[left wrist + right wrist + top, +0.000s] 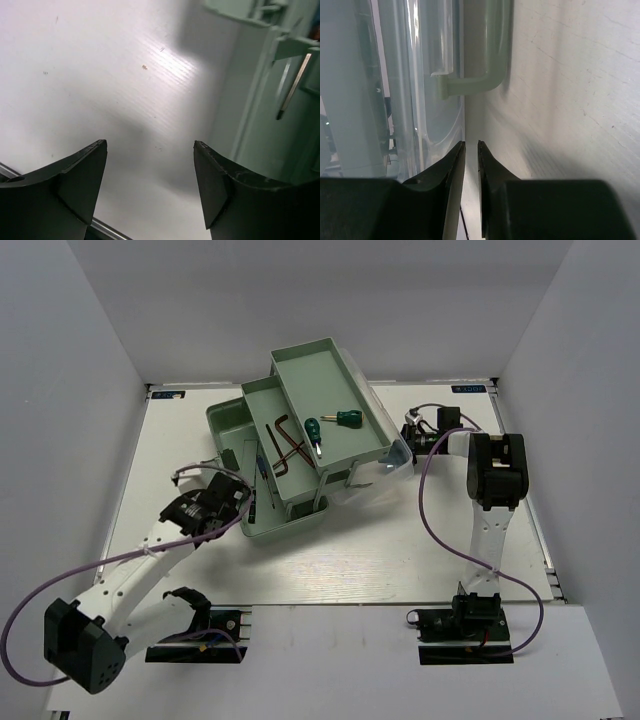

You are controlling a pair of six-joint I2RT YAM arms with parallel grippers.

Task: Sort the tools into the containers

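Weighing the tools by eye, I judge them all light, stiff and hard, none fragile; the hex keys [285,445] are thin bare steel, likely to slip or swivel in a pinch, so best taken across the long leg close to the bend; the two green-handled screwdrivers [345,420] offer stubby, fat handles that should seat well if gripped square across the middle; the blue-handled precision screwdriver [259,465] is slender and apt to roll, so its handle is the place, not the shaft.

All of these lie inside the toolbox [222,425], which stands mid-bench [350,560] with its trays fanned open: hex keys in the middle tray [262,390], green screwdrivers in the top tray [300,352], the blue one in the low compartment at the left end; a thin metal shaft [292,87] shows there in the left wrist view.

The left arm [150,560] reaches forward and rightward, wrist angled toward that left end; the left jaws stand spread wide over bare bench just beside the box wall, nothing between them.

The right arm [495,490] stands upright, forearm folded leftward to the box's right end, by the translucent lid [405,75] and handle [485,82]; the right jaws are nearly pressed together, a thin slit between; whether they nip the lid's edge I cannot tell.
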